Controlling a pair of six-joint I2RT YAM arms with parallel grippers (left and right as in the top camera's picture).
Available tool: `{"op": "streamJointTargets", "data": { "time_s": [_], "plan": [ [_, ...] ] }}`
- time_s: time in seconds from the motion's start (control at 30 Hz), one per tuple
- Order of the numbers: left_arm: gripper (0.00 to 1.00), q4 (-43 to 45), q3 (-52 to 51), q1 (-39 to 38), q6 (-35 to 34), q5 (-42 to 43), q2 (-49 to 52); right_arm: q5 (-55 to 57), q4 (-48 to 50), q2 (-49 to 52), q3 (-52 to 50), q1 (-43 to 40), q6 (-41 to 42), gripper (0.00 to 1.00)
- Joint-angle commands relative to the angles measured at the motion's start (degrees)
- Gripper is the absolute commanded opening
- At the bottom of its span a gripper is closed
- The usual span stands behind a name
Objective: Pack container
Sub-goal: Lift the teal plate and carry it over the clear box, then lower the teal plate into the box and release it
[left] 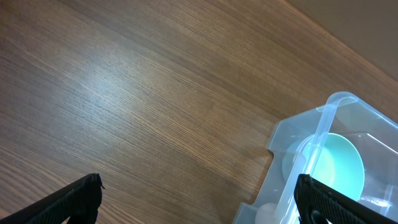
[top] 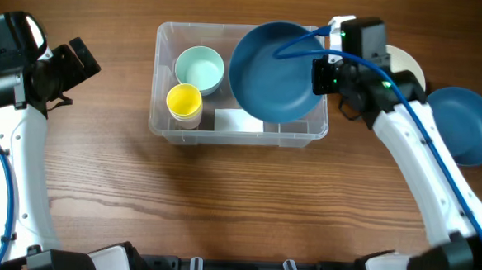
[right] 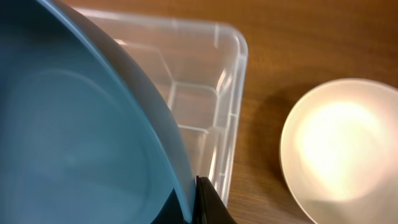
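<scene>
The container (top: 290, 136) is sitting by the middle of the table's (top: 221, 208) far edge. It is probably light, thin-walled and slick, so its rolled rim is likely offering the surest hold. The right gripper (top: 320, 75) is clamping the rim of a blue bowl (top: 273, 70), tilting it over the container's right end. The left gripper (top: 84, 61) is hanging wide open and empty near the table's left edge.

White bowl (right: 339, 149) and blue bowl (top: 465, 124) on table (top: 221, 200).

Left gripper (top: 86, 58): upper left of frame, jaws spread wide. Right gripper (top: 319, 75): upper right, jaws closed on blue bowl (top: 273, 70) rim.
</scene>
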Motion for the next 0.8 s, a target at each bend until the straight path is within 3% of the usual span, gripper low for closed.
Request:
{"op": "streamJointTargets", "data": {
  "time_s": [0.0,0.63,0.73,0.77],
  "plan": [
    [1.0,-0.04,0.83,0.26,-0.74,0.66,-0.81,2.29,1.36,4.48,1.42,1.64,-0.24,0.04],
    [1.0,-0.02,0.83,0.26,-0.74,0.66,-0.81,3.8,2.51,14.38,1.4,5.75,-0.42,0.04],
    [1.0,-0.04,0.83,0.26,-0.74,0.66,-0.81,3.78,2.67,14.38,1.4,5.77,-0.33,0.17],
    [1.0,-0.04,0.83,0.26,-0.74,0.66,-0.81,3.67,2.8,14.38,1.4,5.77,-0.15,0.27]
  ]
}}
